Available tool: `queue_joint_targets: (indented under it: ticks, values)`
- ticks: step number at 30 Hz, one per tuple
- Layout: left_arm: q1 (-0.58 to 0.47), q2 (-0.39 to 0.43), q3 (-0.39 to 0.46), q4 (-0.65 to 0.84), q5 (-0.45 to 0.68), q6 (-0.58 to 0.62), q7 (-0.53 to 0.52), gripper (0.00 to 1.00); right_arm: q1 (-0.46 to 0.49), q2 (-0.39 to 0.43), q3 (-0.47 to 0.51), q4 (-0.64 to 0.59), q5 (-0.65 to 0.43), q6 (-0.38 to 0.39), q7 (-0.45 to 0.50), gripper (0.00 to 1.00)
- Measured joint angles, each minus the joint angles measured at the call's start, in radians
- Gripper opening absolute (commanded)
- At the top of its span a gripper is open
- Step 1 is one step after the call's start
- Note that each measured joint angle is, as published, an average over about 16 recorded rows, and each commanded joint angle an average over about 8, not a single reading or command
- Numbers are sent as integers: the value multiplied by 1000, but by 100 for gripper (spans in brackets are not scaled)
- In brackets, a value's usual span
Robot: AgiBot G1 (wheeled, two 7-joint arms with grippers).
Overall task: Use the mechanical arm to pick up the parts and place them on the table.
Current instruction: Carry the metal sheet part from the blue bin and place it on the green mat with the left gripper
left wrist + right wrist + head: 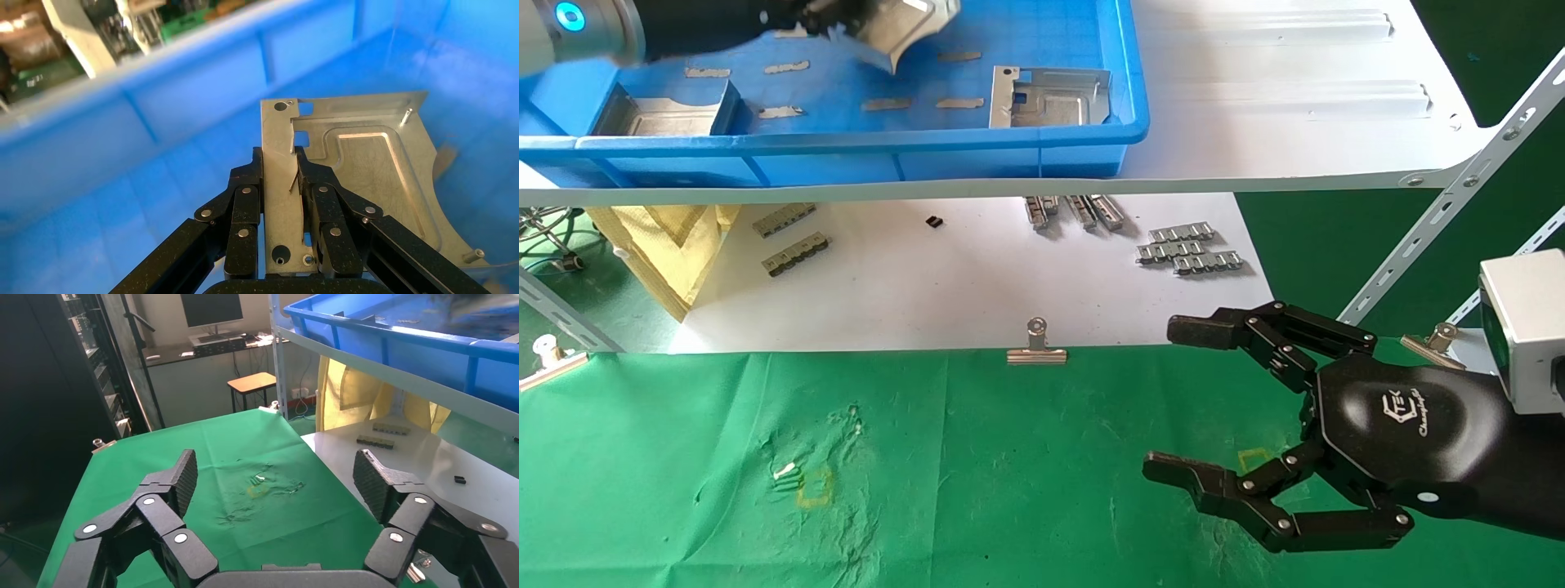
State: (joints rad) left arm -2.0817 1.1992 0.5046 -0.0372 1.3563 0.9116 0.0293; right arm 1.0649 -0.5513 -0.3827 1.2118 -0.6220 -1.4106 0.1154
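My left gripper is inside the blue tray on the upper shelf, shut on a silvery stamped part and holding it tilted above the tray floor. In the left wrist view the gripper clamps the part by its bent-up edge flange. Two more parts lie in the tray, one at its right end and one at its left end. My right gripper is open and empty, hovering over the right side of the green table; the right wrist view shows it wide open.
The tray sits on a white shelf board above a lower white board holding ribbed metal strips. A binder clip pins the cloth's far edge. Yellow square marks show on the cloth. Slanted shelf struts stand at the right.
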Motion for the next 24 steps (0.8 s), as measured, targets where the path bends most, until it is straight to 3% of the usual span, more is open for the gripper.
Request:
queue_joint_targets:
  ticks: [5, 17, 24]
  values:
    - [-6, -32, -20, -27, -32, 120, 47, 0, 0, 0, 0, 0, 0, 0, 0, 100]
    - [37, -145, -53, -103, -107, 565, 231, 0, 0, 0, 0, 0, 0, 0, 0, 100]
    - [117, -222, -32, -219, -167, 682, 340, 0, 0, 0, 0, 0, 0, 0, 0, 100]
